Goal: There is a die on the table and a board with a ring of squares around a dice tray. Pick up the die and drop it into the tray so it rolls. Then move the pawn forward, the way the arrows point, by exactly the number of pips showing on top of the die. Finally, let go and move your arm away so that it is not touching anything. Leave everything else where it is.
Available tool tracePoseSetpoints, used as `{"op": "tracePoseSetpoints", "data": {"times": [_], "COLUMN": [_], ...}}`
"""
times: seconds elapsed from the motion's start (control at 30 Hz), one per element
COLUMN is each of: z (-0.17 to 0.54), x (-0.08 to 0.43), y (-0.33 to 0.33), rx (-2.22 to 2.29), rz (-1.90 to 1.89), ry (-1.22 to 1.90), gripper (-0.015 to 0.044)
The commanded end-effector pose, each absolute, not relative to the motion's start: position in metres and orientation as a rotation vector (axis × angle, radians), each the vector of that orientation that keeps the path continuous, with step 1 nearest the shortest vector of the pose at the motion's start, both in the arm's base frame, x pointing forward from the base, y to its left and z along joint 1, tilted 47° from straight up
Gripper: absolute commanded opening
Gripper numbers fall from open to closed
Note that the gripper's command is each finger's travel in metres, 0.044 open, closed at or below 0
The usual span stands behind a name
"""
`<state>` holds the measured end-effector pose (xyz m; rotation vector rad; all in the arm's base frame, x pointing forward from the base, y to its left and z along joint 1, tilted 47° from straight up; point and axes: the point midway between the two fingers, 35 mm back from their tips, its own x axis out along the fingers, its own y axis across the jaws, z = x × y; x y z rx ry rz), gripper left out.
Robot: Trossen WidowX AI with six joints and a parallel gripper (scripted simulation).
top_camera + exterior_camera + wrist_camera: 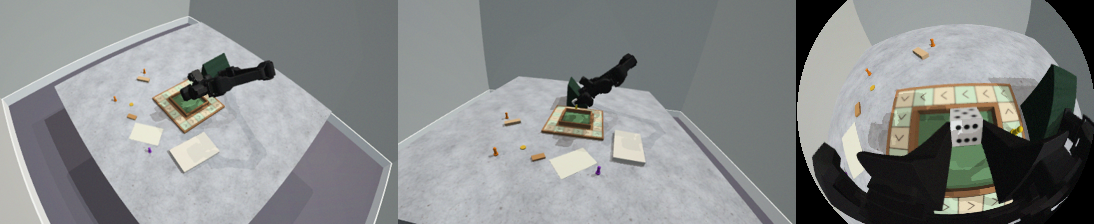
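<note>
The gripper (574, 102) (966, 134) is shut on the white die (966, 135) with black pips. It holds the die above the dice tray (574, 125) (914, 137), a brown-walled box with a green floor. The tray sits in the middle of the board (185, 131) (566, 134), whose ring of pale green and cream squares carries arrows. The yellow pawn (576, 106) (1016, 131) stands on the board's ring on the side by the dark green panel; in the top view the arm hides it. The die is hidden in the top view.
A dark green upright panel (216, 65) (572, 92) (1052, 102) stands behind the board, close to the arm. A cream block (194, 152) (628, 147), a pale sheet (146, 134), a purple pawn (149, 150), two orange pawns, two wooden blocks and a yellow disc (131, 104) lie around the board.
</note>
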<state>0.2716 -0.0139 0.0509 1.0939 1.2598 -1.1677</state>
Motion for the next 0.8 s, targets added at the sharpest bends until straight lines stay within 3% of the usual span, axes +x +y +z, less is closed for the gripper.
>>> {"op": "tracePoseSetpoints", "data": {"times": [0.0,0.67,0.77], "z": [0.0729,0.0705,0.0705], "x": [0.2789,0.2770,0.2770], "y": [-0.0169,-0.0157,-0.0157], "rx": [1.099,1.104,1.104], "rz": [-1.155,-1.156,-1.156], "ry": [1.234,1.238,1.238], "gripper": [0.0000,0.0000,0.0079]}}
